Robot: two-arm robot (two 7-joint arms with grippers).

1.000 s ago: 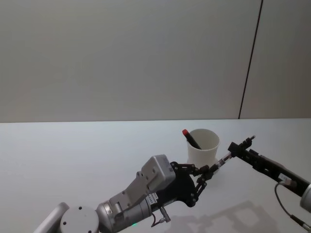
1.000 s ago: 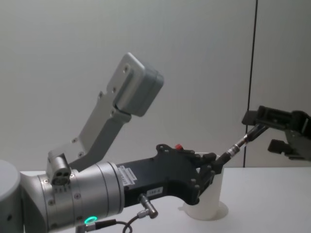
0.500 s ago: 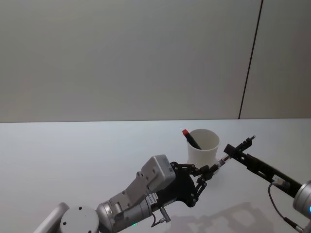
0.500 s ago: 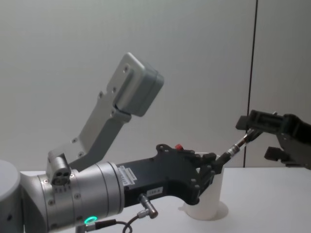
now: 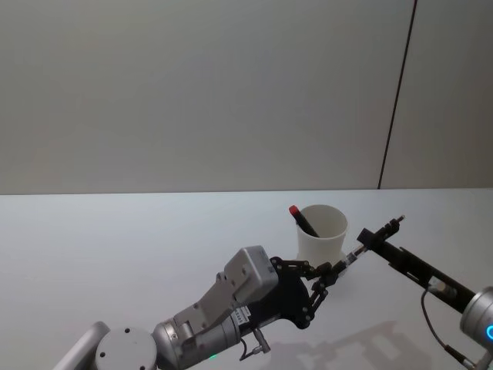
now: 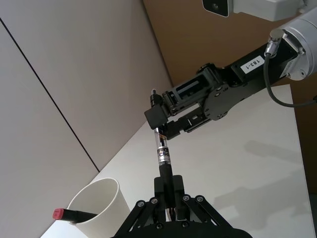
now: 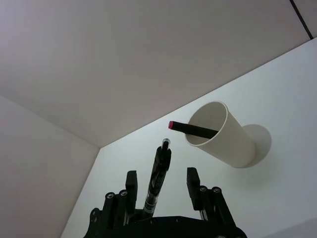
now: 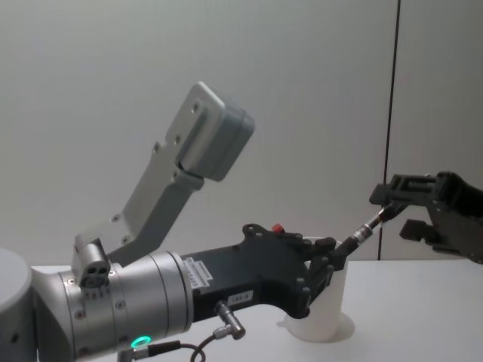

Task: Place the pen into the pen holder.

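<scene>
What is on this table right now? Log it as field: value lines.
holder: white paper cup, upright on the table
in holder: red-capped pen, leaning on the rim
pen: held tilted beside the cup
left gripper: shut on the pen's lower end
right gripper: open, fingers either side of the pen's upper end

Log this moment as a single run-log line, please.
left hand: shut on pen, near pen holder | right hand: open around pen's far end | pen holder: upright, holds red-capped pen
</scene>
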